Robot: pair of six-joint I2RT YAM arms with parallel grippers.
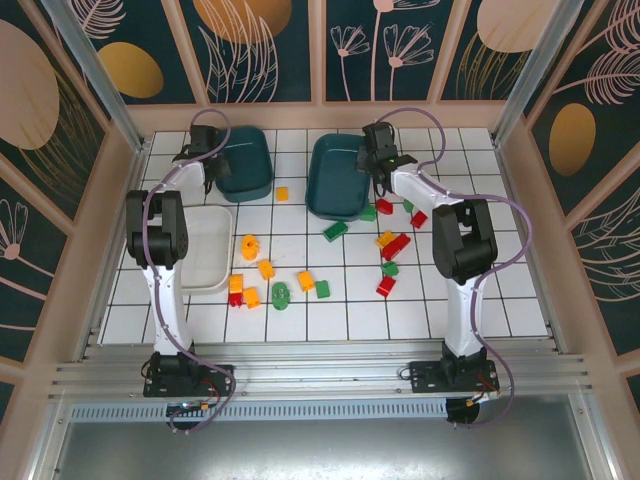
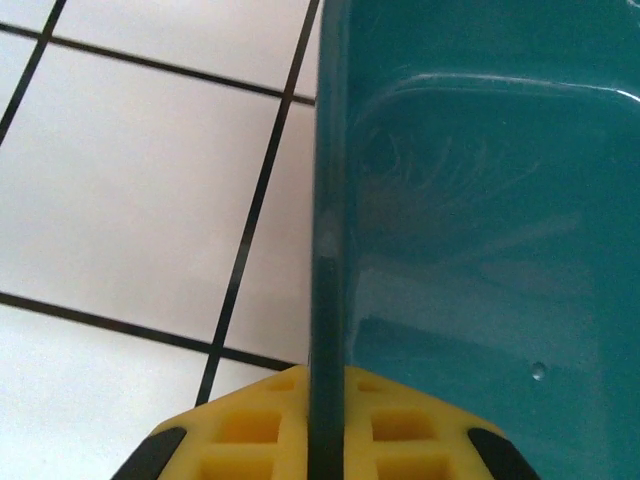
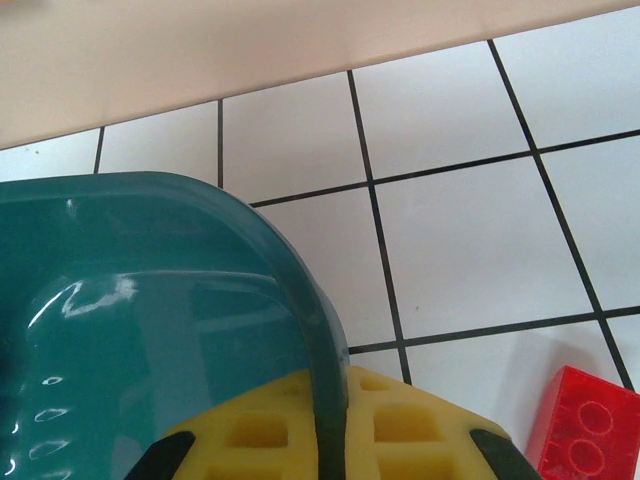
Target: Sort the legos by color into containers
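By my reading no sorting is done: the legos point(image 1: 305, 280), orange-yellow, red and green, lie loose on the table point(image 1: 520, 290) on both sides of its centre. The white tray point(image 1: 205, 250) at 9 o'clock and both teal ones look empty. The left gripper point(image 2: 325, 440) pinches the rim of the left teal tray point(image 1: 250, 160) at 11 o'clock and the right gripper point(image 3: 330, 440) that of the right teal tray point(image 1: 335, 180) near 12 o'clock, so every brick is left to sort.

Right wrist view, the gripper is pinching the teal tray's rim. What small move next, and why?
Probably drag the right teal tray a little toward the loose legos. The right gripper is shut on its rim, and most bricks lie away from it on the near side, so that should shorten sorting trips.
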